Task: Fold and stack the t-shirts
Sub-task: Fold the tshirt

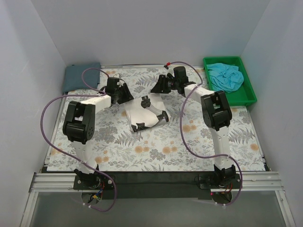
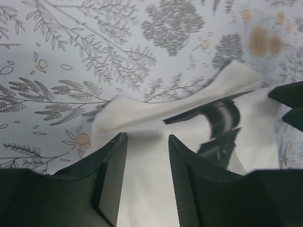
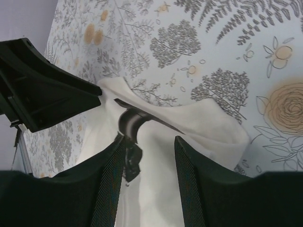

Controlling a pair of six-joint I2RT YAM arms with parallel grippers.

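1. The cream shirt (image 1: 146, 113) is seen rumpled and partly folded at the middle of the floral cover (image 1: 189, 142). Parts of its black print are turned up.
2. The left gripper (image 2: 147, 139) is held low at the shirt's far-left edge. Its fingers are set partly apart and nothing is clamped between them. Cream cloth is seen through the gap, but whether the tips touch it cannot be told.
3. The right gripper (image 3: 149, 142) is held at the shirt's far edge, close to the left one. It too is partly spread, and no cloth is pinched. The cloth and a curl of the black print are seen between its fingers.
4. The blue-grey shirt (image 1: 81, 75) is laid folded at the far left corner. The turquoise shirt (image 1: 226, 76) is bunched inside the green bin (image 1: 246, 94) at the far right. Both are well apart from the grippers.
5. These two shirts and the bin are shown only in the top view. A raised, rolled fold along the cream shirt's edge is shown clearly only in the wrist views. In each wrist view the other gripper is caught at the side of the frame.
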